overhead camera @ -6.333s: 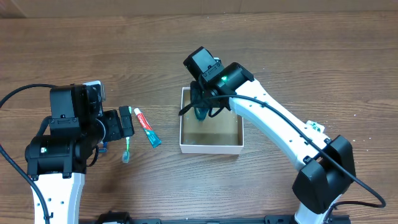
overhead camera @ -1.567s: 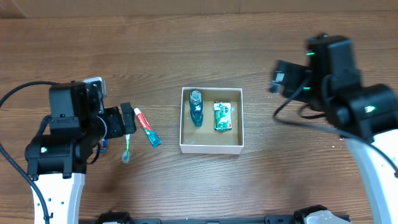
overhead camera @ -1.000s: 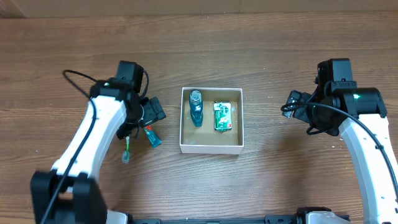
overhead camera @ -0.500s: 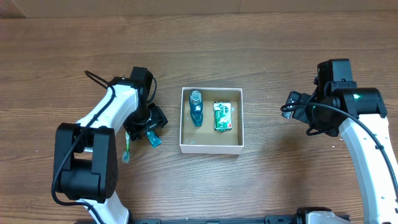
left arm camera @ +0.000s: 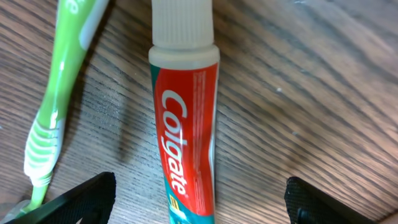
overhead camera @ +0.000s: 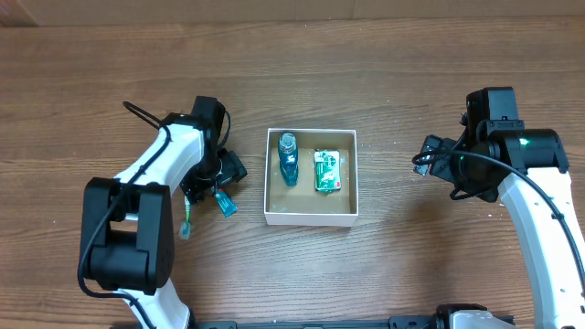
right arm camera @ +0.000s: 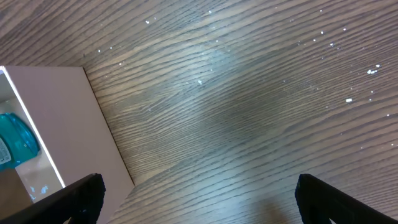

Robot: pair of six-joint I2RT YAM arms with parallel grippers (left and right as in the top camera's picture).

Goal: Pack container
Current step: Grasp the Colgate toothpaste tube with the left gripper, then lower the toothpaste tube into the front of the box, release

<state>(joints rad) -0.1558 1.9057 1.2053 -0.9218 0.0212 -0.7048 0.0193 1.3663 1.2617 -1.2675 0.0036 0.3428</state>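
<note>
The container (overhead camera: 311, 218), a white-walled box with a brown floor, sits mid-table and holds a teal bottle (overhead camera: 289, 159) and a green packet (overhead camera: 327, 171). To its left lie a red-and-teal Colgate toothpaste tube (overhead camera: 225, 205) and a green toothbrush (overhead camera: 186, 221). My left gripper (overhead camera: 217, 179) hangs low over the tube, open. In the left wrist view the tube (left arm camera: 185, 118) lies between the two fingertips with a gap on each side, and the toothbrush (left arm camera: 57, 99) lies just left of it. My right gripper (overhead camera: 437, 165) is open, right of the box, with nothing in it.
In the right wrist view the container's outer wall (right arm camera: 62, 124) stands at the left, with the teal bottle (right arm camera: 15, 142) just showing inside and my right gripper (right arm camera: 202, 202) over wood. Bare wooden tabletop (overhead camera: 393, 265) surrounds the box.
My left arm reached in from the left and came down over the toothpaste tube. My right arm drew back from the box to the right, then held still.
</note>
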